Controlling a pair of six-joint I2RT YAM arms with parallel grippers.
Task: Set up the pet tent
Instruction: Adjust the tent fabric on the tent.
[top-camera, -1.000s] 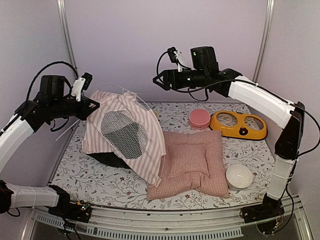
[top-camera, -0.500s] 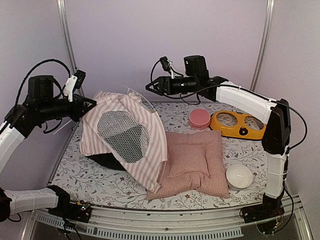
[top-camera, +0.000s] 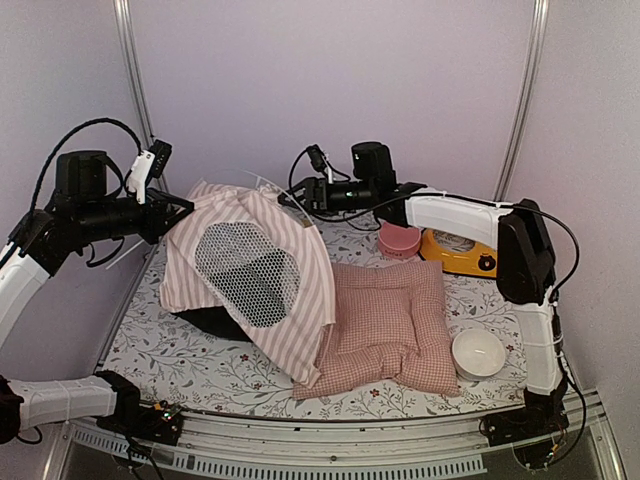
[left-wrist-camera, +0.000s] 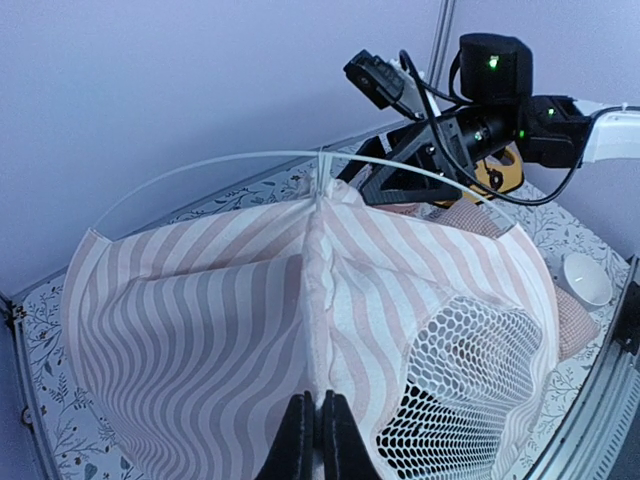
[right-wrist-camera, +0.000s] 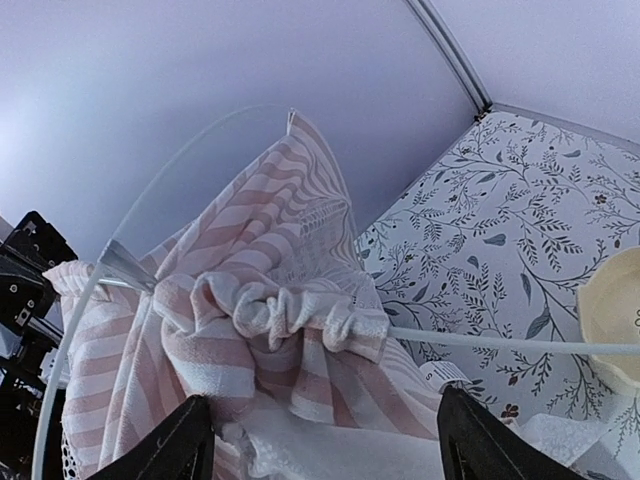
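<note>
I see the pet tent (top-camera: 250, 270) on the left half of the counter (top-camera: 180, 360), half raised, its oval mesh window (top-camera: 248, 272) facing up and toward the near side. Its near right hem lies over the left edge of the pink checked cushion (top-camera: 385, 325). The left arm (top-camera: 95, 210) is at the tent's far left side; in its wrist view the left jaws are pinched tight on the striped fabric along the centre seam, with a thin white pole (left-wrist-camera: 250, 165) arching over the top. The right arm (top-camera: 440, 210) reaches across from the right to the tent's far top corner. The right jaws are spread wide, one finger (right-wrist-camera: 180, 440) on either side of the gathered fabric where a pole comes out, holding nothing I can make out. A pink bowl (top-camera: 399, 238), a yellow feeder (top-camera: 470, 255) and a white bowl (top-camera: 477, 352) sit on the right
</note>
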